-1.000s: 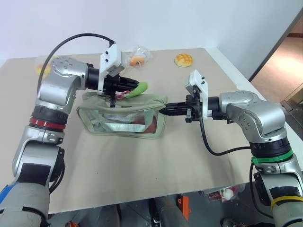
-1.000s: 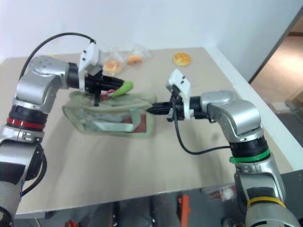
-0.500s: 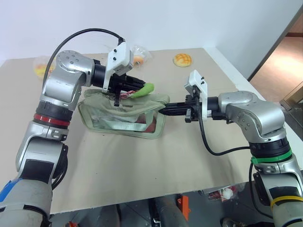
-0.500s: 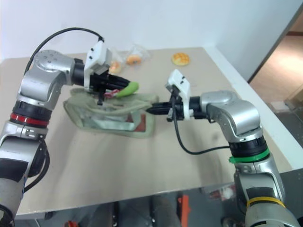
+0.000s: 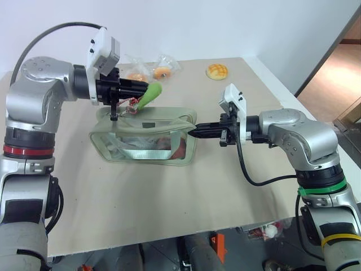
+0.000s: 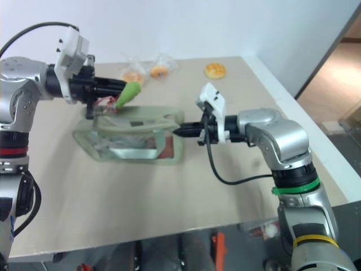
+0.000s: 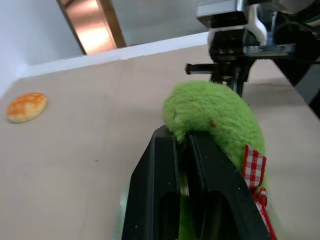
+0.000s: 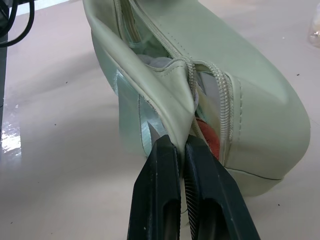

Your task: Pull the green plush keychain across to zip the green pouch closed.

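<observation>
Left gripper [image 5: 148, 90], upper left of the head view, fingers pressed on the green plush keychain [image 5: 148, 95]; the left wrist view confirms it, with the fuzzy charm squeezed between the black fingers [image 7: 155, 200] and a red-checked ribbon hanging off one side. Charm sits above the left end of the green pouch [image 5: 145, 139], joined to it by a short ring and chain running down toward the zipper line.

Right gripper [image 5: 192, 131], centre of frame, fingers pinched shut on the pouch's right end seam; the right wrist view shows fabric clamped just where the zipper tape [image 8: 222, 100] ends. Zipper teeth near that end look parted, with something red visible inside.

Key relation: the pouch's long axis runs left to right across the frame, between the two grippers. The right arm anchors one end, while the left arm holds the pull at the opposite end. Whether the slider has already run full travel cannot be read from these views.

Judgement: closing depends on the pull travelling along that axis while the right hold resists. Wrapped buns [image 5: 163, 72] lie well behind, out of the way.
</observation>
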